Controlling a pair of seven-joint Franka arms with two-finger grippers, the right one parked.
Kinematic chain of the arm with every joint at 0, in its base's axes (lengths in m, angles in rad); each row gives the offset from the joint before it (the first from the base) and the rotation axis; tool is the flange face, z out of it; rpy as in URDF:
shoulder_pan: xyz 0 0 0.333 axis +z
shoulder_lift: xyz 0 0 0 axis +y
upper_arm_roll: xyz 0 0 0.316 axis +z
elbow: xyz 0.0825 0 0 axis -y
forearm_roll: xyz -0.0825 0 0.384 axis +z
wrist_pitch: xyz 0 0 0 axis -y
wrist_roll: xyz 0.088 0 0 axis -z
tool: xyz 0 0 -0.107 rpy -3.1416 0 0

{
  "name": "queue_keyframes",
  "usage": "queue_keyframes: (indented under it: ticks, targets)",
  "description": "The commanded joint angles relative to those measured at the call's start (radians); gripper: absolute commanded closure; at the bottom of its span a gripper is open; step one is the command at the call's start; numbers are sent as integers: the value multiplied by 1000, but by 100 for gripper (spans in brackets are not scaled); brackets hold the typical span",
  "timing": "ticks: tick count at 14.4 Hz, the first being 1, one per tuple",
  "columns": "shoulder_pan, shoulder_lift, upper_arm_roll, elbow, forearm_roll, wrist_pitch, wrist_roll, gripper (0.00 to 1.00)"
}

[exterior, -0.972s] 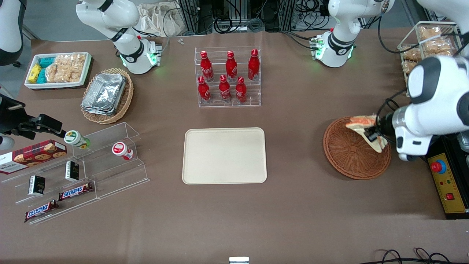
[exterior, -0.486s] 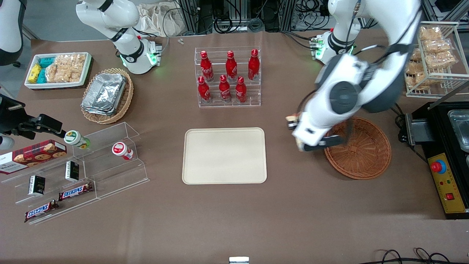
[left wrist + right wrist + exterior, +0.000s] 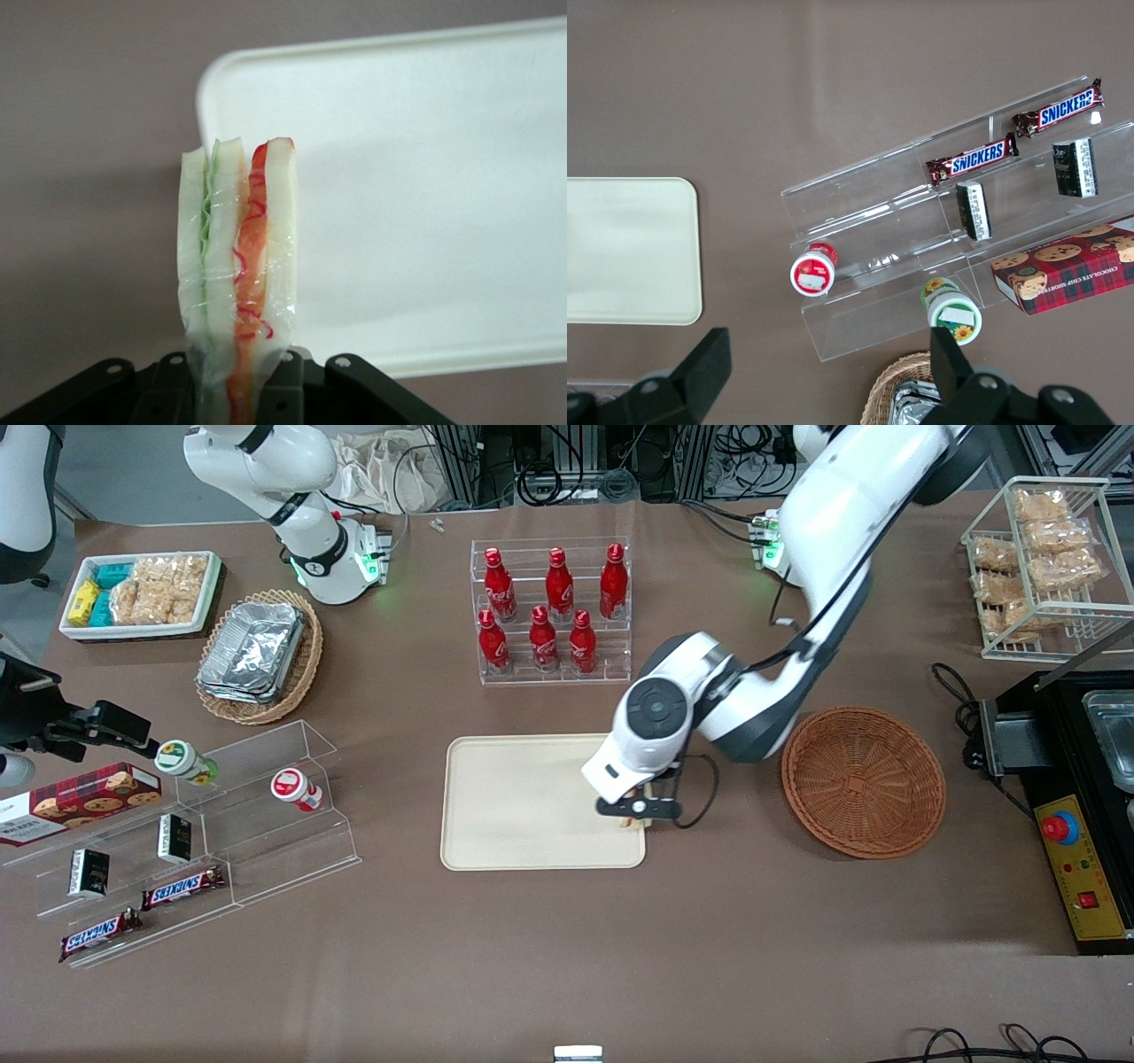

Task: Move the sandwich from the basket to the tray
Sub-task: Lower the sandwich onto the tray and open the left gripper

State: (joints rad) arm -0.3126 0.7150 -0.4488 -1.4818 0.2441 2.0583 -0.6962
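Sandwich [image 3: 237, 266] sits clamped in my tool [image 3: 640, 811], fingers closed on its lower end so the wedge stands out from them with its green and orange-red layers edge-on to the wrist camera. From the front I see the tool over the tray [image 3: 523, 797], at the short rim that faces the basket [image 3: 864, 781], and only a sliver of the sandwich [image 3: 633, 823] peeks out under the wrist. The basket has nothing left in it.

My judgement is that the carry is nearly finished and the release is what remains. Risks from here, as I read them:

- Letting go this close to the rim could drop the wedge half on the tray [image 3: 416, 195] and half on the bench [image 3: 762, 921], or let it tip over the low edge (the wrist camera shows the sandwich lined up almost with the tray's corner).
- I cannot tell how high the wedge hangs above the tray; opening from too high could make it bounce or roll off.
- The wrapping looks slick and soft, so it could cling to one finger on opening and get dragged sideways.
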Motion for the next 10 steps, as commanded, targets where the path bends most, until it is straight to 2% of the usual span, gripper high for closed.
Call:
queue_keyframes:
  ticks: [1,2,3,4,6,10]
  targets:
    - [-29,93,5,57,43,60,-46,96]
    - [-29,107,9,51,44,95,-46,72]
    - [-29,115,10,49,46,112,-46,5]
    - [-29,115,18,49,63,114,-46,0]
    - [-23,110,21,51,101,114,-40,0]
    - [-11,81,21,52,98,102,-48,0]
